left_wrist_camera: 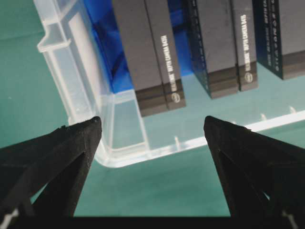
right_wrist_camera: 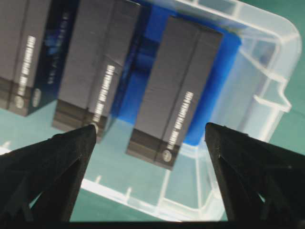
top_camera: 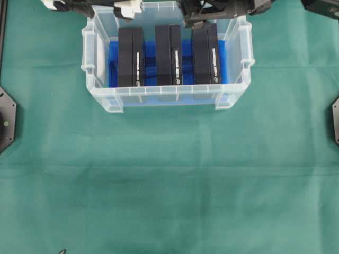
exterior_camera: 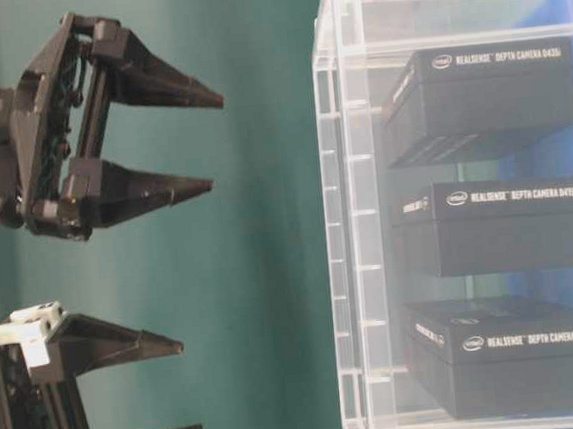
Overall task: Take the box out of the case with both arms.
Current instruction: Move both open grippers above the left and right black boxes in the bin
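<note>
Both tools, left (exterior_camera: 186,389) and right (exterior_camera: 215,140), gape empty near the case (top_camera: 100,95) holding three boxes (top_camera: 131,57), seemingly untouched.

Three boxes (top_camera: 170,55) stand side by side in the case (top_camera: 164,98), on the cloth (top_camera: 150,66).

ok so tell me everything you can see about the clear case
The case is a clear, rectangular plastic bin with a moulded rim, handle lips at both short ends and ribbed walls. It stands upright and lidless on the green cloth, near the far edge. Blue cloth lining covers its bottom. Three black boxes stand side by side inside, printed labels visible through the wall. Neither gripper touches it in the table-level view.
</note>
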Action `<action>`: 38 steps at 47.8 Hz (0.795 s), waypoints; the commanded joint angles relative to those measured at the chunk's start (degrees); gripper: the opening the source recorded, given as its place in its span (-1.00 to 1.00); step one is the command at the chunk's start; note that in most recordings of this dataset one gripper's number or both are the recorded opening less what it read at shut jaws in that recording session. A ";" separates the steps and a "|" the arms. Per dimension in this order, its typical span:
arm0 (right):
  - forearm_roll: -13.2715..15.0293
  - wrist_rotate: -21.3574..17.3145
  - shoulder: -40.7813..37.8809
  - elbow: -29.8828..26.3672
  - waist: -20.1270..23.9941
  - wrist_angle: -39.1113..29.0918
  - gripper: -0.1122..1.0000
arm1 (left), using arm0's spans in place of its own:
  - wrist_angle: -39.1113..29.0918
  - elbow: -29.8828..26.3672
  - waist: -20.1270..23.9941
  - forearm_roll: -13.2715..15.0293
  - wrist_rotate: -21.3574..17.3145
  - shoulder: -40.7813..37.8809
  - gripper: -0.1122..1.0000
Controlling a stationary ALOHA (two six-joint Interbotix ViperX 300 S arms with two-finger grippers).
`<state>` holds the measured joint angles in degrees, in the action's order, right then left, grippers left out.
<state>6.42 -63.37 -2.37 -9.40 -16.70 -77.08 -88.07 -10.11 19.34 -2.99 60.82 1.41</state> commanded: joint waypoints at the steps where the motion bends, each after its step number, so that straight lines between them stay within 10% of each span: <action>1: -0.09 -0.09 0.44 -2.02 0.26 0.18 0.92 | 0.35 -1.85 -0.44 -0.18 -0.09 0.09 0.85; 38: -0.79 -0.09 -0.62 -2.20 0.35 0.35 0.92 | 1.85 -3.60 -0.79 -0.26 -0.44 -3.25 0.85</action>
<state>5.63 -63.37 -3.69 -10.20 -16.52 -77.08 -86.40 -12.04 18.72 -2.99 60.47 -2.29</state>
